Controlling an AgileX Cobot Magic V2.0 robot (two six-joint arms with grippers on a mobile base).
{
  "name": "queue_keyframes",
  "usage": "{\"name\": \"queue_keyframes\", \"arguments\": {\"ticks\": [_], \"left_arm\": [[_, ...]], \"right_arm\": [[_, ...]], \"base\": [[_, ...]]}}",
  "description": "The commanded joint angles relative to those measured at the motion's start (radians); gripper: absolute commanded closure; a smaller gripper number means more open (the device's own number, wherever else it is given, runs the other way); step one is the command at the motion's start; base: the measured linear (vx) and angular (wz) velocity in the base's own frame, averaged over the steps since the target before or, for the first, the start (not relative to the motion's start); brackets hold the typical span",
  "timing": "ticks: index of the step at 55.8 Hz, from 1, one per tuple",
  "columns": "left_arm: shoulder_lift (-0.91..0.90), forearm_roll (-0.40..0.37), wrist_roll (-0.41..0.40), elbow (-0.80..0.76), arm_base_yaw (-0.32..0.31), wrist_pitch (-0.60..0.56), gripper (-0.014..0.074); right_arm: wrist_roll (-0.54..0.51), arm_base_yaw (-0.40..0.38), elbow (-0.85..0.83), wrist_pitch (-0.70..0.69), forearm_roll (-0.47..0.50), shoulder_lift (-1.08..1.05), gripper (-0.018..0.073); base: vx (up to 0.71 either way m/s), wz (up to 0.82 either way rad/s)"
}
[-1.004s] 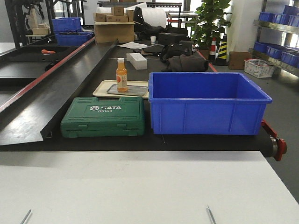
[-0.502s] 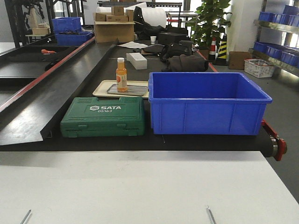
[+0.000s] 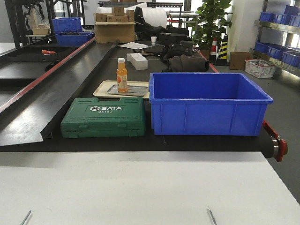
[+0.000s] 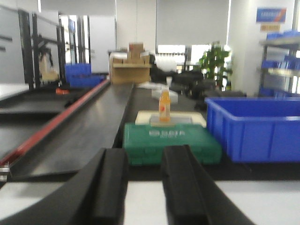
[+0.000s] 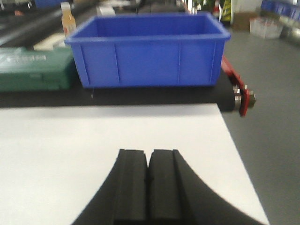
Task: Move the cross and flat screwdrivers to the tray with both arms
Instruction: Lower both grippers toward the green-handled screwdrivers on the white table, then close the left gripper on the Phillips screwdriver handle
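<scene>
My left gripper (image 4: 144,153) is held level and low over the near edge of the white table (image 3: 140,187). It points at the green tool case (image 3: 103,116), which sits just left of the blue bin (image 3: 210,104). Its 2 black fingers (image 4: 110,183) stand apart with a clear gap, and nothing is between them. My right gripper (image 5: 148,155) is tipped slightly downward over the same table and aimed at the middle of the bin's front wall. Its 2 pads are pressed flat together and grip nothing. Both tools lie on the table on my side of the bin, cut off by the bottom edge of the front view, so only a thin shiny shaft end shows of each. The left screwdriver (image 3: 26,217) is well to the left of the bin, and the right screwdriver (image 3: 211,215) is in front of the bin's middle. An orange bottle (image 3: 122,75) stands upright on a beige tray (image 3: 101,89) behind the case, just left of the bin.
</scene>
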Motion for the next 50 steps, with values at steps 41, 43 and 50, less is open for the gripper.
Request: {"name": "queue_keyframes", "arguments": {"ticks": [41, 43, 50], "left_arm": [[0.926, 0.046, 0.053, -0.589, 0.163, 0.644, 0.0123], [0.97, 0.046, 0.096, -0.62, 0.163, 0.663, 0.0123], [1.141, 0.044, 0.21, -0.717, 0.163, 0.722, 0.0123]], "right_arm": [[0.018, 0.001, -0.034, 0.087, 0.014, 0.401, 0.0008], [0.018, 0.001, -0.034, 0.1, 0.014, 0.401, 0.0008], [0.015, 0.001, -0.034, 0.136, 0.014, 0.401, 0.0008]], "base": [[0.0, 0.0], [0.0, 0.0], [0.0, 0.0]]}}
